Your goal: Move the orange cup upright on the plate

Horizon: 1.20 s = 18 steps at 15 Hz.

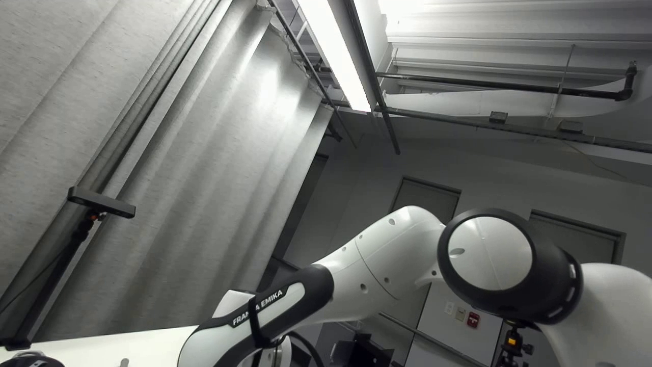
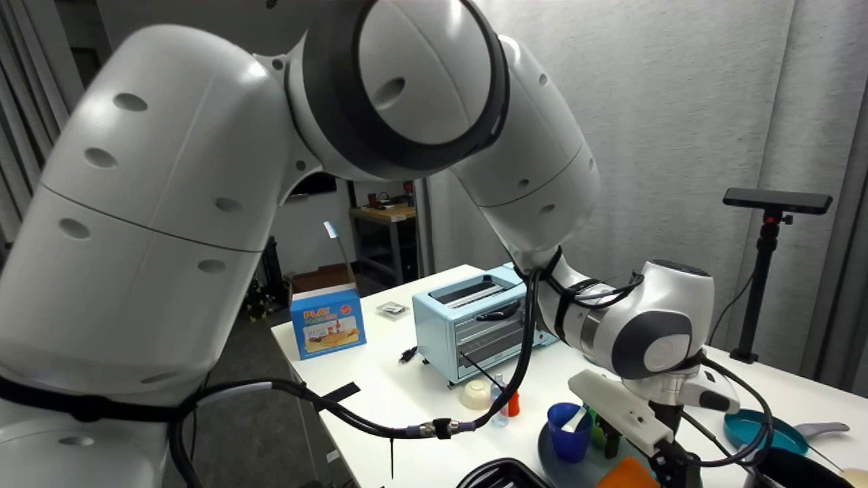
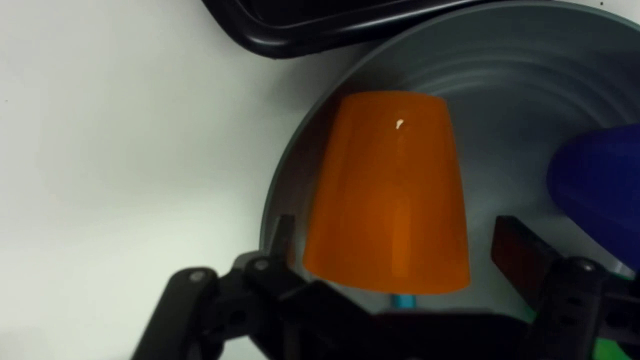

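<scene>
The orange cup (image 3: 390, 195) lies on its side on the dark grey plate (image 3: 282, 172) in the wrist view, its wide end toward my gripper. Part of the cup (image 2: 627, 474) shows at the bottom edge in an exterior view. My gripper (image 3: 395, 227) is open, one finger on each side of the cup's wide end, with a gap on both sides. A short light-blue strip (image 3: 404, 301) shows at the cup's mouth; the rest of it is hidden. A blue cup (image 3: 600, 185) is on the plate to the right. A green cup (image 2: 598, 434) stands partly hidden behind my gripper.
A black tray (image 3: 280, 42) borders the plate. A clear bottle (image 2: 500, 407), a cream bowl (image 2: 475, 394) and a light-blue toaster oven (image 2: 441, 332) stand on the white table. A teal pan (image 2: 763, 430) and a black pot (image 2: 793, 471) are beyond the gripper.
</scene>
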Tool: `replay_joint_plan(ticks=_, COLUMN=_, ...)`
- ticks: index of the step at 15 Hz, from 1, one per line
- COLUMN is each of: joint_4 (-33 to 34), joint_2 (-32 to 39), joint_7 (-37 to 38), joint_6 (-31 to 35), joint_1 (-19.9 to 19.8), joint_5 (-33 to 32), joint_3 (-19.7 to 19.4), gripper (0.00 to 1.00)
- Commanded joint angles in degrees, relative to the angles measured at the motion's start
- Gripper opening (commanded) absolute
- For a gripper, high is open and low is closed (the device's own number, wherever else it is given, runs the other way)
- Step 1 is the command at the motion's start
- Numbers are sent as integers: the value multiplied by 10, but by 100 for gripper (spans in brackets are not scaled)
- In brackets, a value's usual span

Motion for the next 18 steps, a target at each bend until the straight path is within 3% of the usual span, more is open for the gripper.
replay_joint_plan(ticks=1, joint_4=24, joint_2=25, joint_7=-15, joint_6=-5, joint_1=-10, joint_5=15, joint_3=10, gripper=100)
replay_joint_plan(ticks=3, joint_4=26, joint_2=29, joint_7=-13, joint_6=-7, joint_1=-10, joint_5=15, joint_3=11, gripper=100)
replay_joint_plan(ticks=4, joint_4=26, joint_2=30, joint_7=-13, joint_6=-6, joint_1=-11, joint_5=16, joint_3=11, gripper=95)
replay_joint_plan(ticks=5, joint_4=25, joint_2=29, joint_7=-13, joint_6=-5, joint_1=-11, joint_5=17, joint_3=11, gripper=72)
replay_joint_plan(ticks=7, joint_4=22, joint_2=25, joint_7=-13, joint_6=-4, joint_1=-13, joint_5=18, joint_3=11, gripper=68)
replay_joint_plan(ticks=9, joint_4=17, joint_2=17, joint_7=-14, joint_6=0, joint_1=-15, joint_5=21, joint_3=12, gripper=53)
replay_joint_plan(ticks=14, joint_4=-12, joint_2=-14, joint_7=-18, joint_6=46, joint_1=-17, joint_5=34, joint_3=17, gripper=50)
replay_joint_plan(ticks=18, joint_4=-50, joint_2=-39, joint_7=-14, joint_6=168, joint_1=-5, joint_5=30, joint_3=25, gripper=50)
